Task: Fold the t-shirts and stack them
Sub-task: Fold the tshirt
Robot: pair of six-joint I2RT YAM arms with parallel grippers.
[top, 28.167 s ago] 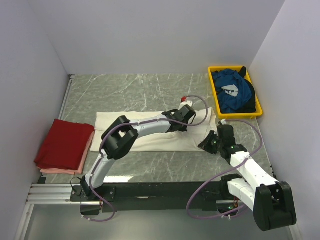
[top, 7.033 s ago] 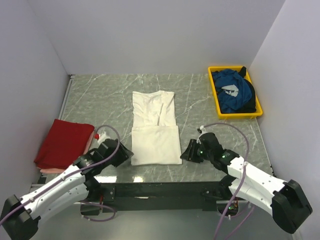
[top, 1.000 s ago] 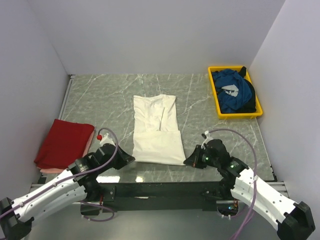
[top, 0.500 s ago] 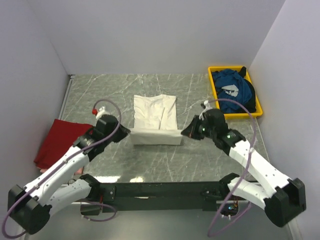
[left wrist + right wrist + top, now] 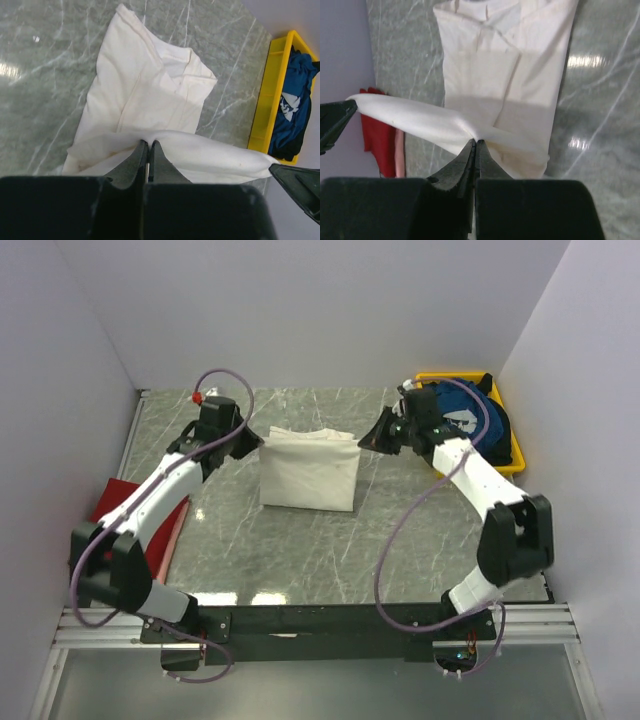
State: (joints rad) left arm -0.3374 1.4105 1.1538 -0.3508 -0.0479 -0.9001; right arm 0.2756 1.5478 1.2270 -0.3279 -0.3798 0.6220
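- The yellow tray [image 5: 482, 472] sits at the far right corner of the table [image 5: 300, 550].
- The tray holds a crumpled blue t-shirt [image 5: 497, 430] with a white print. A dark item lies under it at the tray's right side.
- The cream t-shirt [image 5: 310, 470] lies at the middle of the table, partly folded.
- The left gripper [image 5: 248, 440] is clenched on the left corner of the cream t-shirt's raised edge.
- The right gripper [image 5: 372, 440] is clenched on the right corner of that same edge. The cloth hangs taut between the two.
- The red t-shirt [image 5: 379, 140] lies folded at the left edge of the table, partly under the left arm.
- Change from one second ago: both grippers were low at the shirt's near hem. They have lifted that hem well above the table and are carrying it toward the far end, to halve the shirt's length.
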